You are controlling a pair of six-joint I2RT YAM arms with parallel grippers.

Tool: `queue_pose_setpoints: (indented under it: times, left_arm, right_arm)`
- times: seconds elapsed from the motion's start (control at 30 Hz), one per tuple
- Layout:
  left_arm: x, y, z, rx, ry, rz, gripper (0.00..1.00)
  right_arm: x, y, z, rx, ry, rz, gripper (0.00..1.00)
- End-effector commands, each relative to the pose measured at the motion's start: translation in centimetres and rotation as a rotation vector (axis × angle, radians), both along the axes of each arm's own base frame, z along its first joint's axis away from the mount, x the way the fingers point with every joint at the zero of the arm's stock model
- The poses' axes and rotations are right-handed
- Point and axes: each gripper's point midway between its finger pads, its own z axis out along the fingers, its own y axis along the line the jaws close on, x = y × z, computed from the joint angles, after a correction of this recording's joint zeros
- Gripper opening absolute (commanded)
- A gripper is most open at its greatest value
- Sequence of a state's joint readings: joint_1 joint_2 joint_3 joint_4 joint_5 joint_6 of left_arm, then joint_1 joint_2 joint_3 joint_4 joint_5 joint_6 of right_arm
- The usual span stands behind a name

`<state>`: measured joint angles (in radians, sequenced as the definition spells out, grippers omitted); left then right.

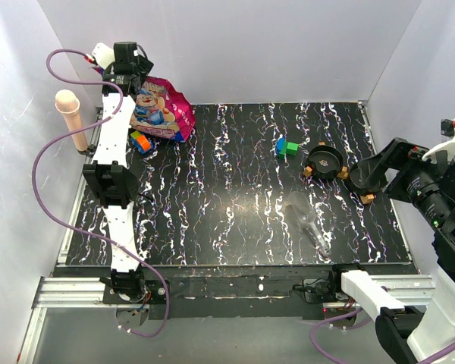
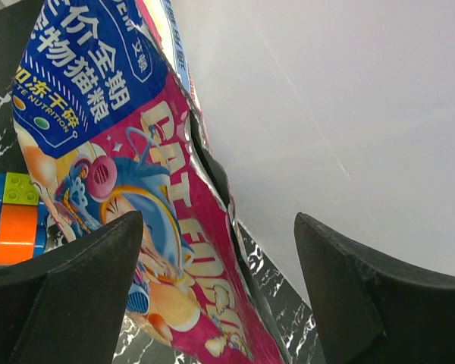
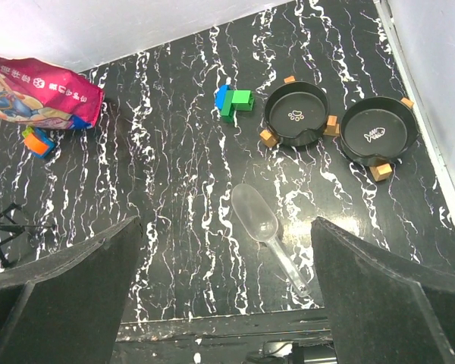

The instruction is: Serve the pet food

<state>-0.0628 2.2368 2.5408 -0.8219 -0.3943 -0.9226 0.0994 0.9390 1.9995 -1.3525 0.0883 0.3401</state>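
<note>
The pet food is a glossy magenta-pink bag (image 1: 165, 110) with a blue panel, lying at the back left of the table against the wall; no pellets show. My left gripper (image 2: 218, 220) hangs over it, open. The bag (image 2: 174, 250) has its upper edge running between the two fingers without touching either. My right gripper (image 3: 226, 221) is held high over the right half of the table, open and empty. Below it lies a clear plastic scoop (image 3: 262, 220). From this view the bag (image 3: 38, 95) sits far off at the upper left.
Two round black bowls (image 3: 296, 114) (image 3: 379, 133) with orange-brown tabs sit at the right; the right arm partly covers one bowl (image 1: 324, 161) from above. A blue-green block (image 1: 287, 147) lies mid-table. An orange-blue block (image 2: 15, 220) rests beside the bag. White walls close the back and sides.
</note>
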Motion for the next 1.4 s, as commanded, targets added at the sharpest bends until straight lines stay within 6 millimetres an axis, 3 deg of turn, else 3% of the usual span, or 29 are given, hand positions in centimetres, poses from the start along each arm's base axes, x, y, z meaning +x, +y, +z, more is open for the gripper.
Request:
queue_pose_setpoints:
  times: [0.0, 0.2, 0.53, 0.7, 0.87, 0.97, 1.17, 1.37]
  left_arm:
    - [0.3, 0.8, 2.5, 0.043, -0.080, 0.046, 0.78]
    - [1.5, 1.1, 2.2, 0.027, -0.114, 0.076, 0.70]
    - [2.3, 1.0, 0.0, -0.010, -0.089, 0.104, 0.54]
    - [2.8, 0.7, 0.7, 0.001, -0.114, 0.077, 0.39]
    - [2.9, 0.1, 1.3, 0.009, -0.124, 0.027, 0.16]
    - [2.7, -0.8, 1.5, -0.029, -0.125, -0.007, 0.00]
    - [1.3, -3.7, 3.3, -0.134, -0.140, -0.081, 0.00]
    - [-1.9, -9.7, 5.1, -0.235, -0.113, -0.225, 0.00]
  right_arm:
    - [0.8, -0.5, 0.4, -0.011, -0.018, -0.028, 0.98]
    - [0.9, -0.7, 0.4, -0.015, -0.014, -0.042, 0.98]
    - [0.7, -1.1, 0.4, -0.013, -0.016, -0.067, 0.99]
    - [0.7, -1.0, 0.3, -0.003, -0.006, -0.066, 0.99]
    - [0.5, -0.9, 0.2, 0.009, 0.003, -0.066, 0.99]
    - [0.3, -0.7, 0.1, 0.018, 0.001, -0.061, 0.98]
    - [0.1, -0.3, -0.6, 0.033, 0.030, -0.044, 0.99]
    - [0.3, 1.0, -2.5, 0.031, 0.112, 0.038, 0.99]
